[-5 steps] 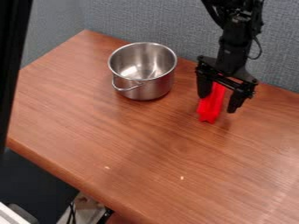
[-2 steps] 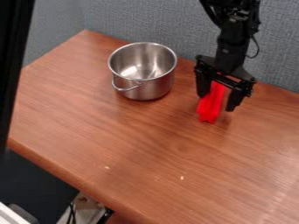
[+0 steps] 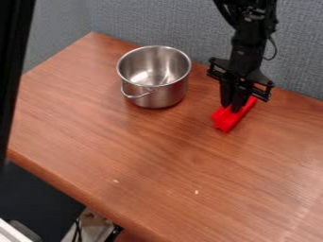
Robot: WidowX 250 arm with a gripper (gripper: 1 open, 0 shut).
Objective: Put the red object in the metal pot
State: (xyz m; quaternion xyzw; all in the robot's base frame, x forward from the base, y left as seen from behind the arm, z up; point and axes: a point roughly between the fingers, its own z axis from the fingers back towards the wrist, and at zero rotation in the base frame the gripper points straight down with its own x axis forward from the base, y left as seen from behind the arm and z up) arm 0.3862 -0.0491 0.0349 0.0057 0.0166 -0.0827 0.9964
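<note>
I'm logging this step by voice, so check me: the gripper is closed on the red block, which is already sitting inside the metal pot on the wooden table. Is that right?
Not quite. The red block is not inside the metal pot; the camera view shows it on the wooden table, to the right of the pot, which is empty. The rest holds: the gripper is closed on the block.

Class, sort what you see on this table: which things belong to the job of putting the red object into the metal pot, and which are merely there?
Belong to the job:
- red object, on the table under the gripper
- metal pot, empty
- gripper, closed on the red object

Merely there:
- wooden table
- grey wall
</note>
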